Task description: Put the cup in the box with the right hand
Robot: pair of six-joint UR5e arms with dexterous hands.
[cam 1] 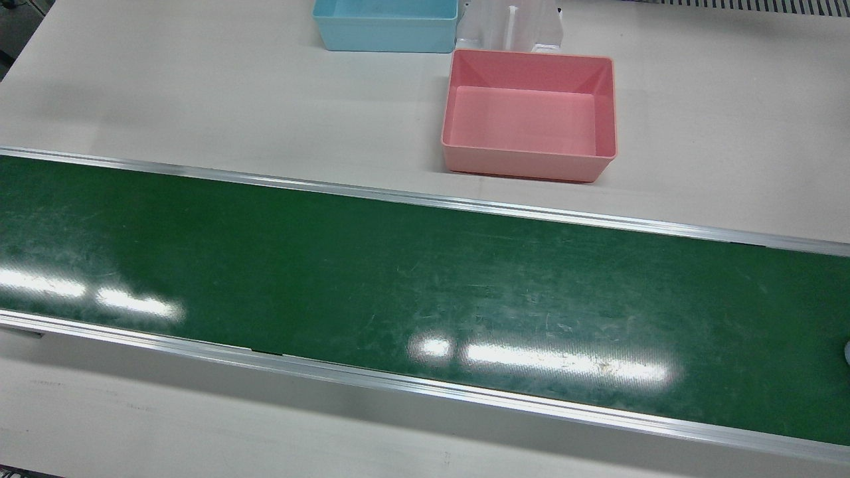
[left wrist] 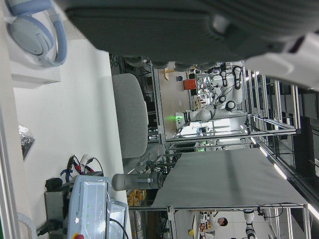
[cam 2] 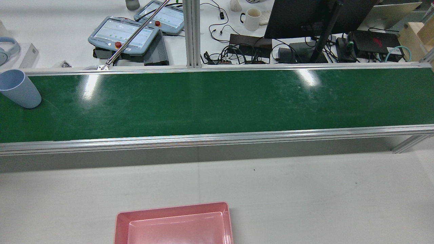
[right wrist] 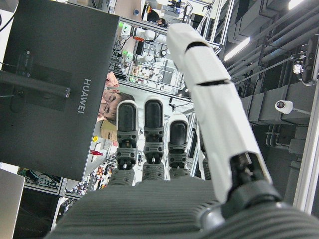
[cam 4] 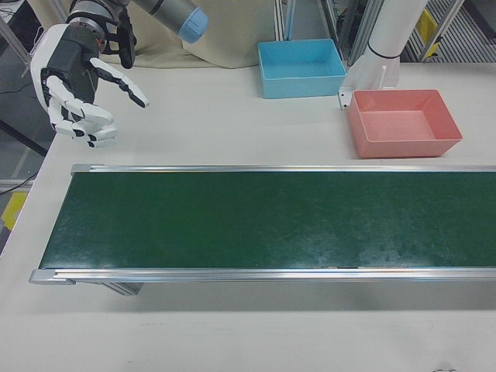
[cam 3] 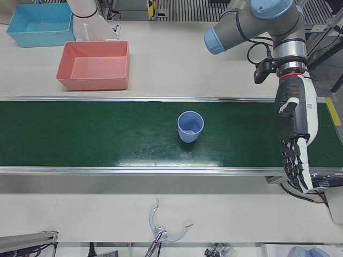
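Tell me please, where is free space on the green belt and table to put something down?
The green belt is bare apart from the blue cup. The table strip between belt and pink box is also bare. The crowded corner is where the pink box, the blue box and the white pedestal stand.

A pale blue cup (cam 3: pixel 190 127) stands upright mid-belt; the pink box (cam 3: pixel 95 66) sits empty on the table.

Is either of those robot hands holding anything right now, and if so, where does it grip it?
Nothing is held. The right hand and left hand are both open, and the blue cup stands alone on the green belt.
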